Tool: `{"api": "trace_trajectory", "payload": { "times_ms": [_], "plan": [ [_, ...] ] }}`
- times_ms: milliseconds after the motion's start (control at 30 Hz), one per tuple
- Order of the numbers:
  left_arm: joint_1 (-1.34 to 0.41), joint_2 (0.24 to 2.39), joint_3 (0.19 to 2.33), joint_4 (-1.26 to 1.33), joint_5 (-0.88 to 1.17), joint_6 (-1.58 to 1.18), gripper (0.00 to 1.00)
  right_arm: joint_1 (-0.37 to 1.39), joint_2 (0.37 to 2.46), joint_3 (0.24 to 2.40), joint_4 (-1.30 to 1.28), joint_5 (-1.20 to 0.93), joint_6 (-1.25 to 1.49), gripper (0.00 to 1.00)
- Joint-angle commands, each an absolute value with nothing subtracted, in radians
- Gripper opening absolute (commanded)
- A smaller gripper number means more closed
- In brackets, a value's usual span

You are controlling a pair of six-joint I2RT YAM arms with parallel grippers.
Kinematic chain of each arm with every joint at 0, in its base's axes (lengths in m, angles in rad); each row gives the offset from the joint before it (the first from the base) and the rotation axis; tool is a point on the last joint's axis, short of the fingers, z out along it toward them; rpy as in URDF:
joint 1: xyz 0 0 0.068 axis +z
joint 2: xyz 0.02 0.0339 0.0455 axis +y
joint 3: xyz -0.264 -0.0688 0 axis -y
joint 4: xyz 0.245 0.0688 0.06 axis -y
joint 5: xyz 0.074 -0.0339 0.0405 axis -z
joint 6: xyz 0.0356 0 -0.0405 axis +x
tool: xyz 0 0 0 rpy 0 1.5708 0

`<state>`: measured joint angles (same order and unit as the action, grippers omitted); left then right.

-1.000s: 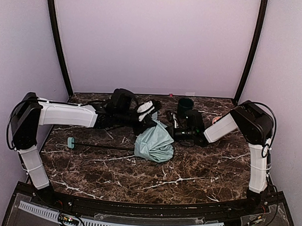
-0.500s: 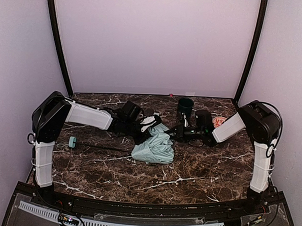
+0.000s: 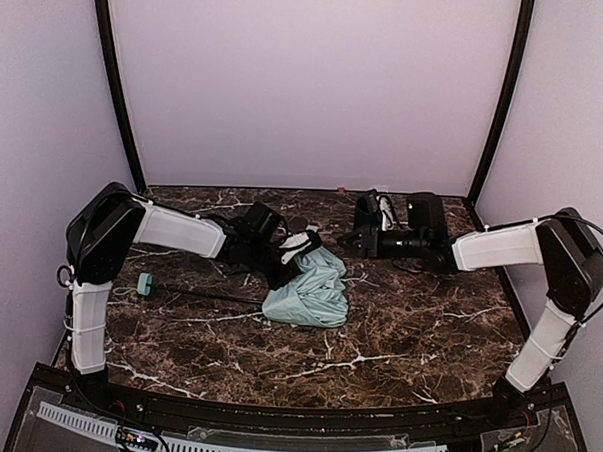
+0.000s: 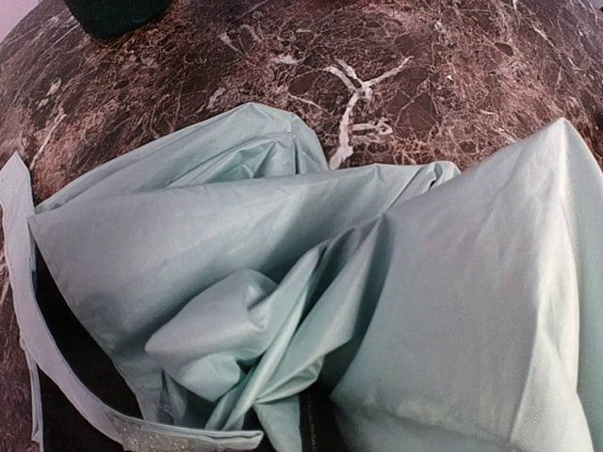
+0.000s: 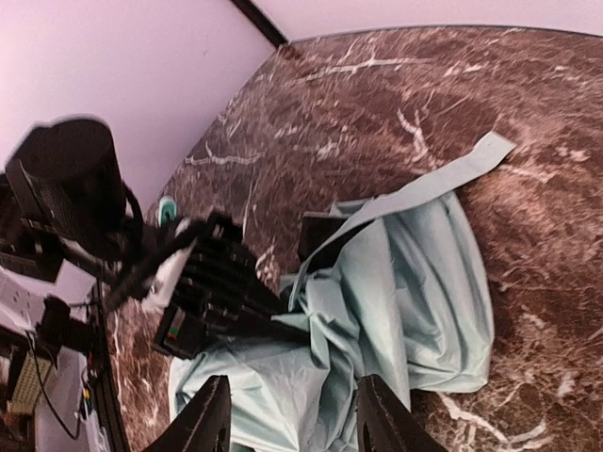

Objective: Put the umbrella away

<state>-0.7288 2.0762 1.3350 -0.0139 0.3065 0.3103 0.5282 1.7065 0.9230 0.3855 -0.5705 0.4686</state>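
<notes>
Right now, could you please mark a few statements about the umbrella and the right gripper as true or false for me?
1. The umbrella lies on the table with its cloth crumpled. True.
2. The right gripper holds the cloth. False: it is open, clear of the cloth.
3. The umbrella's handle lies on the left arm's side. True.
4. The cup rests on the umbrella. False: it sits on the table, apart from it.

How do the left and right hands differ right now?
The left hand is shut; the right hand is open and empty. The left hand sits right against the umbrella's crumpled cover; the right hand hangs clear of it, nearer the back edge of the table. Both face the umbrella.
</notes>
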Motion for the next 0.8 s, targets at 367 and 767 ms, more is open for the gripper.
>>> {"api": "trace_trajectory", "payload": {
  "times_ms": [367, 767],
  "plan": [
    [-0.761, 1.914, 1.329, -0.129, 0.342, 0.285, 0.0, 0.624, 2.012, 1.017, 0.242, -0.619, 0.448, 0.0],
    [-0.715, 1.968, 1.513, -0.08, 0.475, 0.155, 0.0, 0.606, 2.137, 1.083, 0.122, -0.66, 0.416, 0.0]
  ]
}}
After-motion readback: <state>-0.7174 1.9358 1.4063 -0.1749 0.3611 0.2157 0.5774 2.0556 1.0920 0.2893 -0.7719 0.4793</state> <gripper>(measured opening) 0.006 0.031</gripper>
